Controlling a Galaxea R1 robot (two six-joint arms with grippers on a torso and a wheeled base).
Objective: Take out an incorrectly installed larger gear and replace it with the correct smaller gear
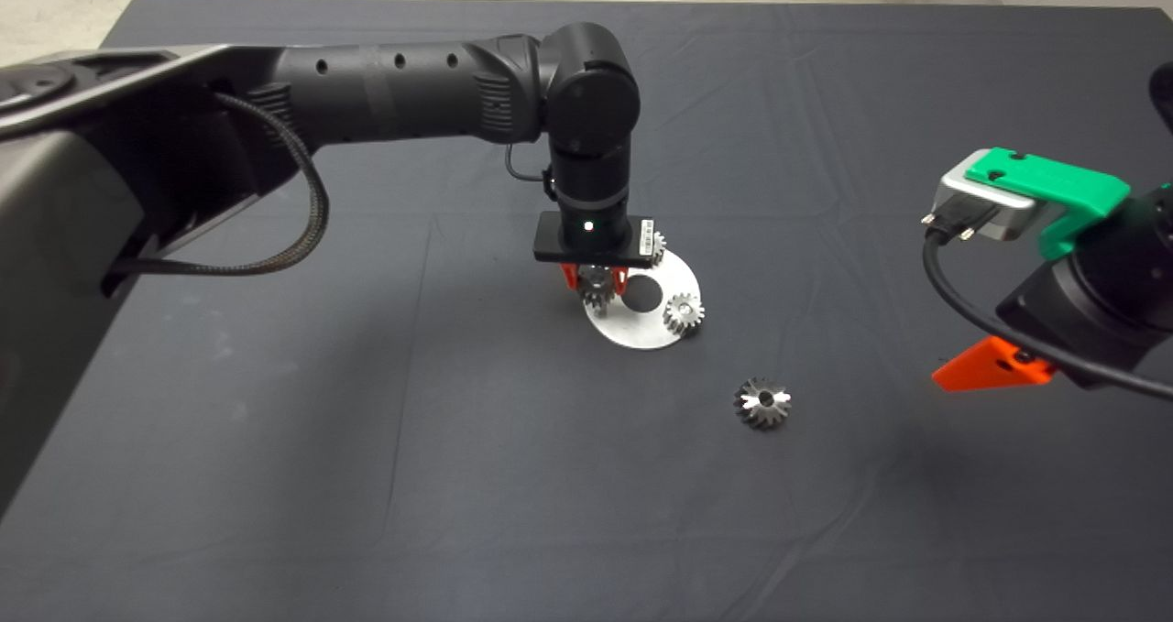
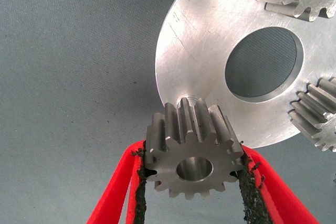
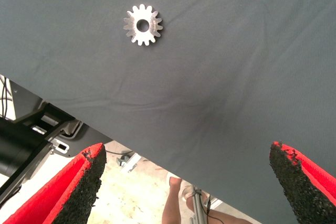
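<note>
a round silver plate (image 1: pixel 644 333) with a dark hole in its middle lies on the dark mat (image 1: pixel 367 475). two small silver gears (image 1: pixel 684 312) sit on it.

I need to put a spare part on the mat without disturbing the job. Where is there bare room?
Free: the mat near the front edge, and the wide back strip behind the left arm. Crowded: around the round plate, where the left gripper holds the smaller gear beside two mounted gears, and near the larger gear.
</note>
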